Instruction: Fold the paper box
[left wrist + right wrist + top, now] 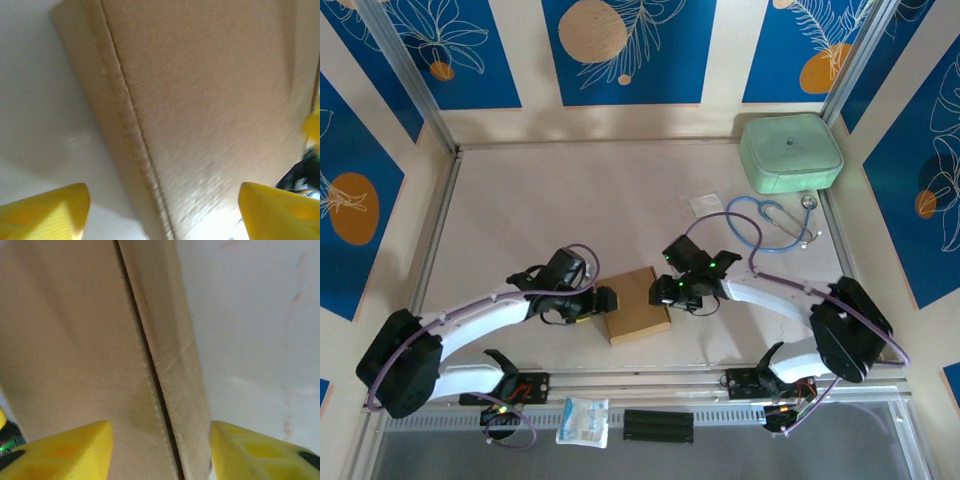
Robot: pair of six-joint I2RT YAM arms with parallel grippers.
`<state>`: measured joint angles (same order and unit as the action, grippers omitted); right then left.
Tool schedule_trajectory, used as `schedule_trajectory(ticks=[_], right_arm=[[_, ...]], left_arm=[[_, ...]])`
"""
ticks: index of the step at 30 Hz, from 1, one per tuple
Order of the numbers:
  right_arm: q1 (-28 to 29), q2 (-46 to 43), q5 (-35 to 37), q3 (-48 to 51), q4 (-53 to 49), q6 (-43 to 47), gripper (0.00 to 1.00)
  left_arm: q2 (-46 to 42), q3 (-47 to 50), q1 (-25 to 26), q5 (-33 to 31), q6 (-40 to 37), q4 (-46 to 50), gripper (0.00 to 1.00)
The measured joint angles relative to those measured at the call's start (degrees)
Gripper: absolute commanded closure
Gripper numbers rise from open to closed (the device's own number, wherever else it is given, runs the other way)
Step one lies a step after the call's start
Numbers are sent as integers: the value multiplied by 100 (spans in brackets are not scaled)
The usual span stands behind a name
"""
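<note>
The box (638,305) sits as a shallow square in the lower middle of the top view. The left gripper (609,300) is at its left edge and the right gripper (668,291) at its right. In both wrist views the jaws stand apart, straddling a box edge without clamping it. If one arm pushes harder than the other, the light box likely slides or skews. A pinch off the seam could buckle a wall.

No legible text in any view. The paper box (638,305) is plain brown and unprinted. White packet (583,421) and mint-green case (790,152) carry marks — too small to read.
</note>
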<state>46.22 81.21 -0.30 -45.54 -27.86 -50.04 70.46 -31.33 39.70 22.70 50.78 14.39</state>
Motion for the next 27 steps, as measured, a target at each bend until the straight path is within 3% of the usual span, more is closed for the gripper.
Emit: schedule_trajectory(ticks=[2,6,13,19,24,27], right_arm=[[138,199,-26,-166,-37,4,61],[125,389,181,-518,-326,-52,62],[-450,1252,509,-1624,92,-291,63],[-1082,3095,894,-3888,586,-28,64],[-1515,4680,960,-5707,629,229,64],[-1707,5493,903,-6776,446,389,63]], left_arm=[[151,186,20,166,258,-544,39],[348,120,-55,107,398,-671,42],[1456,-1663,-822,-1228,-452,-157,44],[3178,-3569,-1665,-2197,-1047,-619,47],[4732,-5080,-1945,-2505,-1456,-905,47],[5239,-5523,-2020,-2603,-1530,-1154,46]])
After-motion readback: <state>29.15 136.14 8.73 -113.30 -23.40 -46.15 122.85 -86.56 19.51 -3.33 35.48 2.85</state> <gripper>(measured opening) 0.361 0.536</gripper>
